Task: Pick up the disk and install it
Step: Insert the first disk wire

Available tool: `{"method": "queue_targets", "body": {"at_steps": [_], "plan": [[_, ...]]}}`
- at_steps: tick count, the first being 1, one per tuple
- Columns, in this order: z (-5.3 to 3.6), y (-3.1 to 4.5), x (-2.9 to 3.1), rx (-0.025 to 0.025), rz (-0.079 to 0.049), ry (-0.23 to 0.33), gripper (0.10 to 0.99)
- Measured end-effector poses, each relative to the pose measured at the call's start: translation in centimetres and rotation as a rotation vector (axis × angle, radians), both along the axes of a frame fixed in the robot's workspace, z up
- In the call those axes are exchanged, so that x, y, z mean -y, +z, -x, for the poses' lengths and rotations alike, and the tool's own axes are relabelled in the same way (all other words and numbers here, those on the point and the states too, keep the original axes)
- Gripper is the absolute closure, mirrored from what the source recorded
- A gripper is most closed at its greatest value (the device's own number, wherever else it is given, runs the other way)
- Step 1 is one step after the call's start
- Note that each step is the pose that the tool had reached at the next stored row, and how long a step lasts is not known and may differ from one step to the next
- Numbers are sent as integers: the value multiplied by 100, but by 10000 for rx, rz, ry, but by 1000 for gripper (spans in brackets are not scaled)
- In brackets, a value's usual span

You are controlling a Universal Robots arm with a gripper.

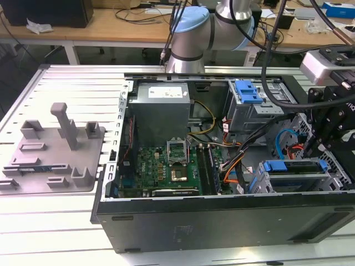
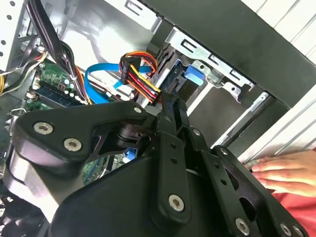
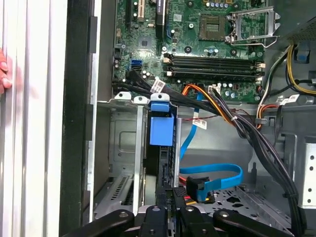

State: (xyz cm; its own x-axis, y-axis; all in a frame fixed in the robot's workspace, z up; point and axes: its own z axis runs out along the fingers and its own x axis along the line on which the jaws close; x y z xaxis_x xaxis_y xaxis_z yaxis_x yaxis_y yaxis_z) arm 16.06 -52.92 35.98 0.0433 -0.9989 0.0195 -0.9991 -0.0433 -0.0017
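Tool (image 3: pixel 169 210) sits at the silver hard disk in blue plastic bracket (image 3: pixel 162 129); whether it grips, I cannot tell. Disk seems stiff, heavy, shock-sensitive: hold its side edges.

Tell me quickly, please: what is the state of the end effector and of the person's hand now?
End effector: at the disk; nearly closed.
Person's hand: open, beside the case, holding nothing.

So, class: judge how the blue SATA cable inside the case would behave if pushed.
Probably floppy: the blue SATA cable lies in a loose loop. Likely light, being a thin flat ribbon. Its seemingly free connector would probably swing aside.
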Motion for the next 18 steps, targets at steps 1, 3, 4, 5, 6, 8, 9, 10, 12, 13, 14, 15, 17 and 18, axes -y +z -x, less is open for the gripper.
{"method": "queue_targets", "body": {"at_steps": [1,3,4,5,6,8,9,10,12,13,14,15,17,18], "plan": [[-5,-1,0,0,1,-3,922],[-12,-5,0,0,0,-23,922],[-14,-6,1,0,1,-30,922],[-14,-7,1,0,3,-40,922],[-15,-9,2,0,3,-60,922],[-17,-15,2,0,1,-169,922],[-18,-17,3,1,1,-210,922],[-18,-20,4,0,1,-271,922],[-19,-24,6,0,-1,-350,922],[-19,-25,7,0,0,-382,922],[-18,-25,7,0,1,-412,922],[-19,-26,8,0,0,-426,922],[-18,-26,8,0,0,-427,922],[-19,-26,8,0,-1,-427,922]]}}
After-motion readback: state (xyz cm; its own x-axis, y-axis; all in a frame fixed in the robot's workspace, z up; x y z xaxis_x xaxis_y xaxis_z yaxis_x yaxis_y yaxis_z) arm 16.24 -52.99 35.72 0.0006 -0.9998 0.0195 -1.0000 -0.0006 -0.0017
